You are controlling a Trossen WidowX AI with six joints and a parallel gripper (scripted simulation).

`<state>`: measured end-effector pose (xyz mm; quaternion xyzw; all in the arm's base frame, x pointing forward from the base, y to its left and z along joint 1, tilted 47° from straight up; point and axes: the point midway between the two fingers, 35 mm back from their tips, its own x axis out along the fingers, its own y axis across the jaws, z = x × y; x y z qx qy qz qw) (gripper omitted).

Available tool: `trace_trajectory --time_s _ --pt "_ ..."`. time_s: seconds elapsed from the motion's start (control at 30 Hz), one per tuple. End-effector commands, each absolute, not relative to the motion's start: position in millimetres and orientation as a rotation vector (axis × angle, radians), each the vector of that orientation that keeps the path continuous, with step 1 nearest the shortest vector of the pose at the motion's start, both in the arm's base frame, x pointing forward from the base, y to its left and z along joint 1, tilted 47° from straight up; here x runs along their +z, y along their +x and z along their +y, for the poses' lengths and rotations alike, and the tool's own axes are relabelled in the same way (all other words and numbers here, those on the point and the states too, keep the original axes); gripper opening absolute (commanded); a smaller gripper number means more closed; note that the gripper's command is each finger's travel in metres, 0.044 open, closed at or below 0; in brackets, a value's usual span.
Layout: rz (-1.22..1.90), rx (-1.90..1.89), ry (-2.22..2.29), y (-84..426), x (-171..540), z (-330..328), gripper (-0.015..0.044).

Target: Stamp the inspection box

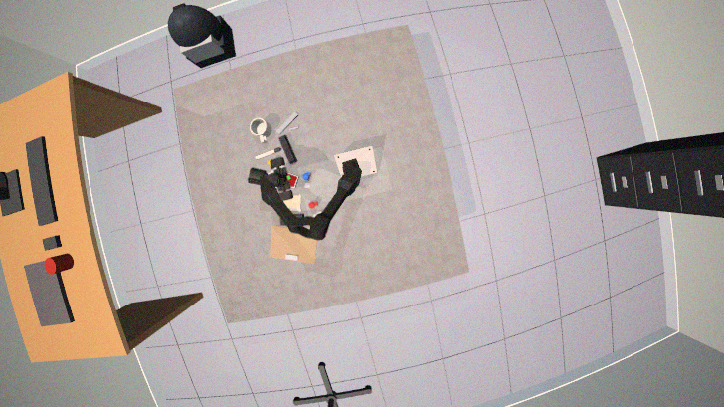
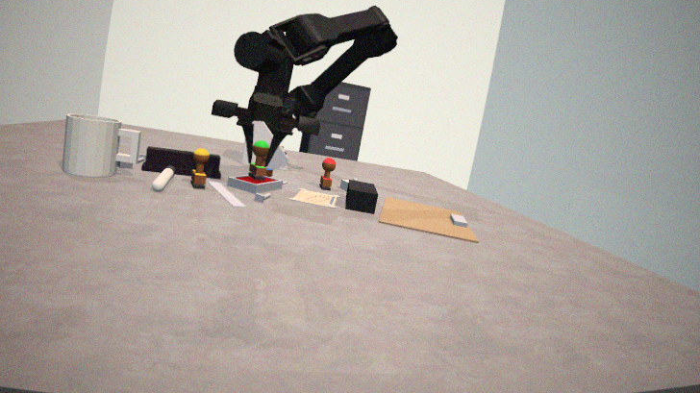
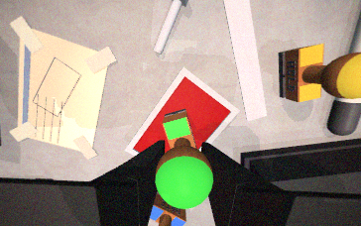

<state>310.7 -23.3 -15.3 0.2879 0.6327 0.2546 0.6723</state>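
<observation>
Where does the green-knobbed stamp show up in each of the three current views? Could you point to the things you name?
Top: left of the picture's middle, a small green spot point(image 1: 288, 177) beside the dark tool.
Exterior: left of centre, the green-knobbed stamp point(image 2: 261, 146) between the tool's point(image 2: 264, 160) fingers.
Wrist: low centre, its green knob point(image 3: 183, 182) large between the fingers.
Shared landmark: the red ink pad point(image 1: 293, 181) point(image 2: 245, 181) point(image 3: 198, 101), seen by the stamp in every view.

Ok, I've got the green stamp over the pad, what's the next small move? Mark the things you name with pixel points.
Probably ease the gripper point(image 2: 260, 160) point(image 3: 182, 147) straight down a touch, then stop: it grips the green-topped stamp point(image 2: 261, 153) point(image 3: 184, 181) roughly upright, with its base over the red ink pad point(image 2: 242, 182) point(image 3: 208, 106), though whether they already touch I cannot tell.
</observation>
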Motion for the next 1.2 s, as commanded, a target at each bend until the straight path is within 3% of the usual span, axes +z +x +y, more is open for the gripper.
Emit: trace_trajectory --time_s 0.0,1.17 --pt "1.423 0.576 0.654 311.1 -15.9 -21.4 0.0000" --pt "1.422 0.577 0.653 311.4 -19.4 -17.6 0.0000"
